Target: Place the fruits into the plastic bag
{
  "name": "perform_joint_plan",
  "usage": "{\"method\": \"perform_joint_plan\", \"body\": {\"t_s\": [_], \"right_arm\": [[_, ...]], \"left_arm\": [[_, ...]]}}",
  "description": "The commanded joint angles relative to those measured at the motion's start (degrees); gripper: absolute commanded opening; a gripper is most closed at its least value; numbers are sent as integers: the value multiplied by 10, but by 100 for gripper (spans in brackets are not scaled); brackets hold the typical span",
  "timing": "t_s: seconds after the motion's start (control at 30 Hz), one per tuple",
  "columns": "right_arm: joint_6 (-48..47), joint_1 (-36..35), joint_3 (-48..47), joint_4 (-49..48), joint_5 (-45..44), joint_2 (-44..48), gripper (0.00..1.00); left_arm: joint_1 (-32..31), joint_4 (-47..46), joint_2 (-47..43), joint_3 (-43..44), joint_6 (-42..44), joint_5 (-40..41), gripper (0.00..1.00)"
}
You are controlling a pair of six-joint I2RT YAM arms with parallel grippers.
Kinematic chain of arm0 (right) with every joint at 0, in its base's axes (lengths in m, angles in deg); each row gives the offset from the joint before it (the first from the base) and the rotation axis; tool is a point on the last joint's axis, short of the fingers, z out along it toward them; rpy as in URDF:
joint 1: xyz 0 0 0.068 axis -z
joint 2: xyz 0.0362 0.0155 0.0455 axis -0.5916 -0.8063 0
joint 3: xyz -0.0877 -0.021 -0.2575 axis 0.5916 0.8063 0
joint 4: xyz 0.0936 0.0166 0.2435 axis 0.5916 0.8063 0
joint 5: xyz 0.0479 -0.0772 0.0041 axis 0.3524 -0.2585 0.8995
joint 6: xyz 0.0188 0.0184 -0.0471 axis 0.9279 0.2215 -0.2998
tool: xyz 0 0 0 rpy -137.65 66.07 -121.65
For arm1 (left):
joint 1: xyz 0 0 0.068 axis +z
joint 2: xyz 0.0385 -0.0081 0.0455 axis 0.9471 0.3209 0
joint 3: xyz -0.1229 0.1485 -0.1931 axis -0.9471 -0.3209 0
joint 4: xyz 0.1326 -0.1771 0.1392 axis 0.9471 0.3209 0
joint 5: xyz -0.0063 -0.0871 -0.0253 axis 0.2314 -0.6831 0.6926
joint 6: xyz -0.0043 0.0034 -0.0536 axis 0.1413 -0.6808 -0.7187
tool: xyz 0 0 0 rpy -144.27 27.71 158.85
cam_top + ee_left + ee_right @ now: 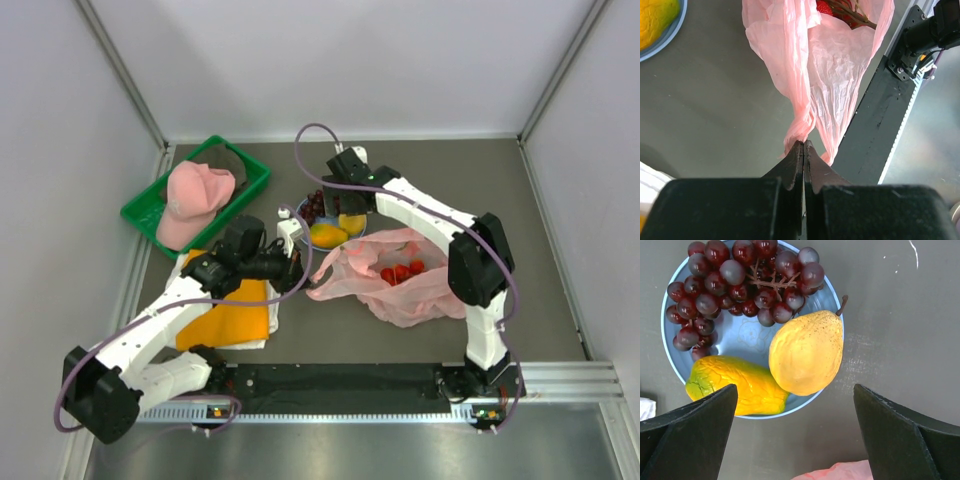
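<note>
The limp, thin edge of the bag (835, 75) is being pinched in the closed left gripper (803, 145), red fruits (400, 272) lying inside it, just beside the plate (747, 337). The right gripper (796, 425) is being held wide open, empty, over the plate bearing grapes (735, 285), mango (737, 385) and a yellow fruit (807, 352), the last judged light, hard and slippery, best taken across its middle.

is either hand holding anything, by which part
The left hand pinches the plastic bag by a bunched strip of its edge. The right hand, open over the plate, holds nothing.
</note>
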Motion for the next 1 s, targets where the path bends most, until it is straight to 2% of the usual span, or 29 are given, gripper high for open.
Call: {"method": "perform_joint_plan", "body": {"t_s": [0.0, 0.37, 0.63, 0.97], "right_arm": [[25, 7, -25, -4, 22, -12, 98], [47, 7, -20, 3, 26, -40, 95], [65, 11, -38, 17, -4, -67, 93], [76, 13, -28, 16, -1, -74, 85]], "left_arm": [[1, -11, -6, -2, 6, 1, 0], [0, -14, -19, -3, 3, 1, 0], [0, -14, -22, -5, 2, 2, 0], [0, -16, -19, -4, 2, 5, 0]]}}
